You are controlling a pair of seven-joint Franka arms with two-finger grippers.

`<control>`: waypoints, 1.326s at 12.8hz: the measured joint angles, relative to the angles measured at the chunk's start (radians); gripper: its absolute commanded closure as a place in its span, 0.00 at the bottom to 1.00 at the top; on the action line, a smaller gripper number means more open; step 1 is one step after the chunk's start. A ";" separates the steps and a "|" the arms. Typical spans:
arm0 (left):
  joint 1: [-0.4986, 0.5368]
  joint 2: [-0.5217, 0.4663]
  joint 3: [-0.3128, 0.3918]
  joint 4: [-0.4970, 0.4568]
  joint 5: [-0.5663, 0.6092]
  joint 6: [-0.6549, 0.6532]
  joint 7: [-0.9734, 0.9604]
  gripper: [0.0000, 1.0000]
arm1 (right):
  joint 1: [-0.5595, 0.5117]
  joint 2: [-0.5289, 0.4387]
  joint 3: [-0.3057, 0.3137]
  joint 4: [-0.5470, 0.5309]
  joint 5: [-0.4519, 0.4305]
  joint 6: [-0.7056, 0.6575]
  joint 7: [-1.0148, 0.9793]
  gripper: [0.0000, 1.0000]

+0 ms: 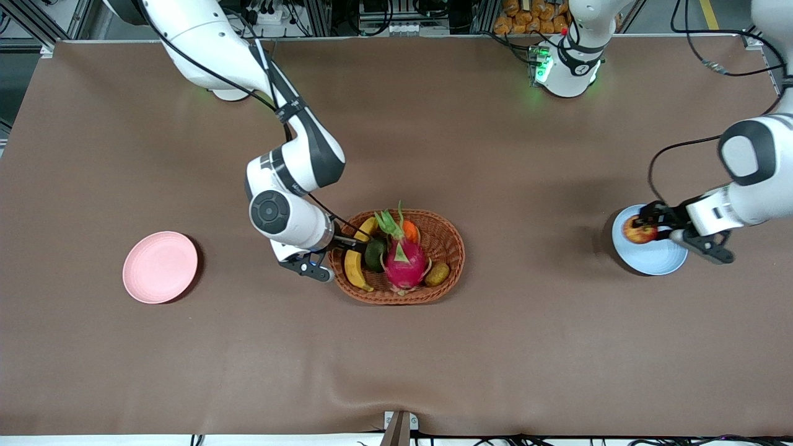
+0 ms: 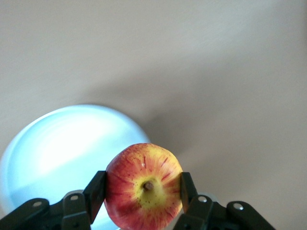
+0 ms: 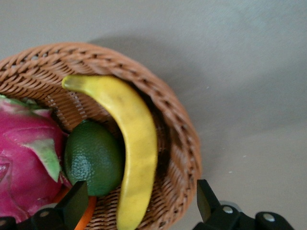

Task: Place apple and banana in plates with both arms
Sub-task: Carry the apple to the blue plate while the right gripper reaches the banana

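The left gripper (image 1: 652, 228) is squeezing the apple (image 1: 640, 230) over the blue plate (image 1: 657, 263); the right gripper (image 1: 344, 243) is moving wide open above the banana (image 1: 354, 263) in the basket (image 1: 449, 248), pink plate (image 1: 160, 267) waiting

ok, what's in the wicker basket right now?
The wicker basket holds the banana, a dark green fruit, a pink dragon fruit, a small orange fruit and a brown-green kiwi. Anything beneath the dragon fruit is covered.

Banana (image 3: 136, 148) tip cut off
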 measured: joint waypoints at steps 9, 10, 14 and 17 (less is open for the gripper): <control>0.052 0.086 -0.002 -0.066 0.107 0.186 0.064 0.82 | 0.065 0.031 -0.006 -0.004 -0.001 0.037 0.041 0.24; 0.052 0.092 -0.001 -0.066 0.118 0.189 0.064 0.82 | 0.065 0.031 -0.006 -0.007 -0.001 0.036 0.041 0.24; 0.066 0.121 0.000 -0.067 0.146 0.208 0.065 0.51 | 0.065 0.032 -0.006 -0.022 0.000 0.036 0.041 0.24; 0.073 0.143 0.000 -0.067 0.147 0.217 0.065 0.01 | 0.065 0.032 -0.006 -0.030 0.000 0.036 0.041 0.24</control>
